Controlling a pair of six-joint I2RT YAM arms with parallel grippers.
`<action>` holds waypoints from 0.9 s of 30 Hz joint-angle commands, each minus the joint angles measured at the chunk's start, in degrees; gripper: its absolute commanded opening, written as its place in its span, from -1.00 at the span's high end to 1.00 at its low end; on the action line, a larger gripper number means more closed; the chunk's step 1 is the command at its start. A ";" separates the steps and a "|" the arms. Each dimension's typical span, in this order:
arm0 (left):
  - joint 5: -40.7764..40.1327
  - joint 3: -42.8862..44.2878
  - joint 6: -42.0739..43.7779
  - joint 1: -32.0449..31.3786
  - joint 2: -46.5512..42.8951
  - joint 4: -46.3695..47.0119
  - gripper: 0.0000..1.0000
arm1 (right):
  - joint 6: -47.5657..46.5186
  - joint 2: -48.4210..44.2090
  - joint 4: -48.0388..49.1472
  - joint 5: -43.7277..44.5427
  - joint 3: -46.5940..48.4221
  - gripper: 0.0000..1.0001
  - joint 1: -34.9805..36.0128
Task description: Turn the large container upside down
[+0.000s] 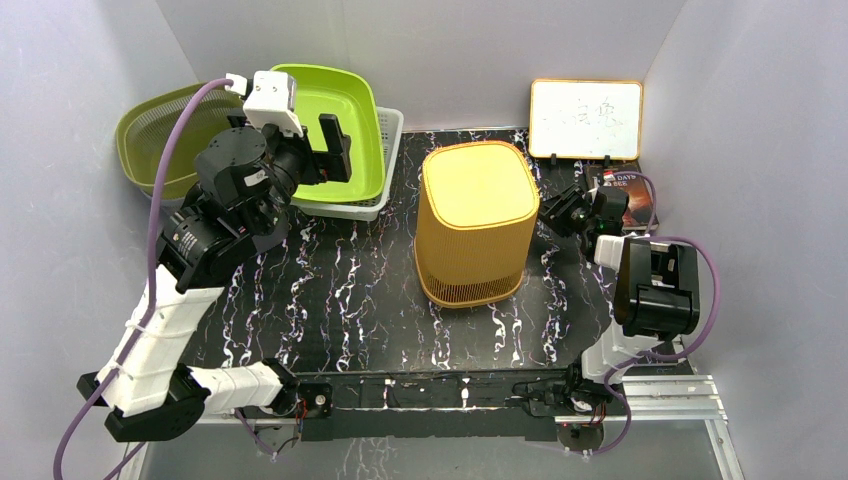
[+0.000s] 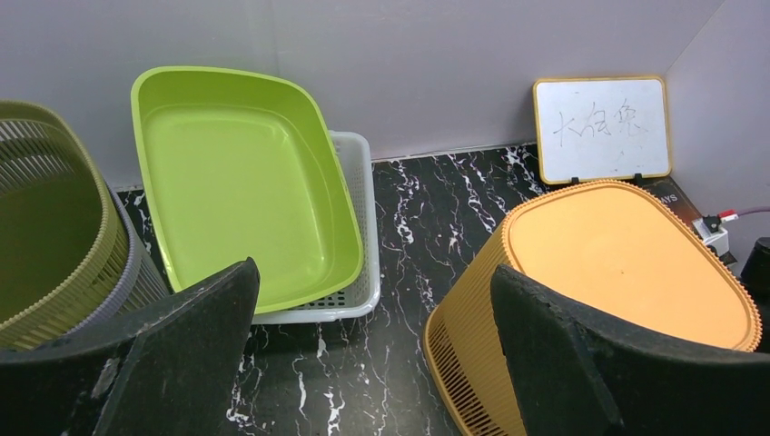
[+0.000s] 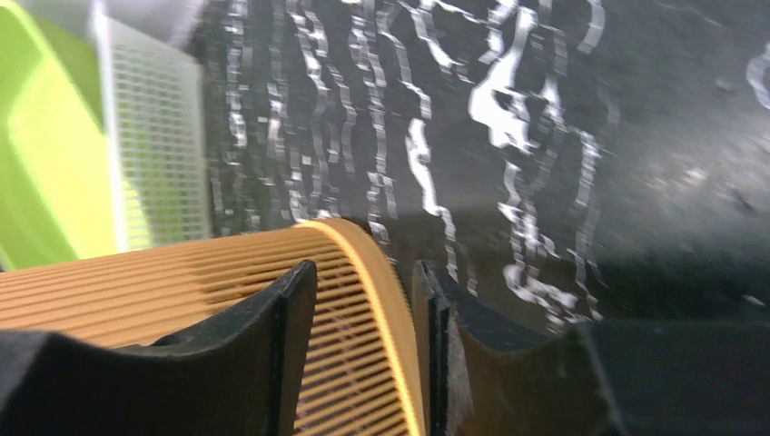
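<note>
The large orange slatted container point(image 1: 473, 215) stands on the black marbled table point(image 1: 340, 300) with its closed base facing up and its open end down. It also shows in the left wrist view point(image 2: 617, 254). My right gripper point(image 1: 556, 212) is at the container's right side, close to its lower edge. In the blurred right wrist view its jaws point(image 3: 363, 282) stand slightly apart with the container's edge band point(image 3: 377, 300) between them and a gap at the left finger point(image 3: 272, 336). My left gripper point(image 1: 335, 150) is open and empty, raised left of the container point(image 2: 372, 282).
A lime green tray point(image 1: 335, 130) sits in a white perforated basket point(image 1: 385, 170) at the back left. An olive slatted basket point(image 1: 150, 130) is beside it. A small whiteboard point(image 1: 585, 118) stands at the back right, with a dark box point(image 1: 625, 195) below it.
</note>
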 commanded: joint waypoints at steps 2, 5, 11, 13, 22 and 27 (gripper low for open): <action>-0.06 -0.94 -0.64 0.01 -1.94 1.57 -0.97 | -8.35 -5.61 -13.32 5.82 4.12 0.01 0.09; -0.50 -1.14 -0.57 0.05 -1.37 1.09 -0.97 | -9.21 -9.52 -16.33 4.34 8.14 -0.92 0.16; -1.20 -2.00 -0.65 -0.02 -0.42 0.67 -0.97 | -15.53 -16.15 -29.69 9.87 22.06 -0.96 2.37; -1.27 -2.01 -0.64 -0.03 -0.08 0.29 -0.97 | -18.82 -17.41 -34.94 13.65 27.98 -0.96 5.58; -2.02 -3.78 -0.71 -0.01 -0.89 0.94 -0.97 | -26.72 -24.83 -45.08 28.29 41.05 -0.96 28.39; -2.04 -4.86 -0.94 -0.03 -0.88 1.56 -0.97 | -28.79 -32.15 -44.44 28.99 36.88 -0.95 36.67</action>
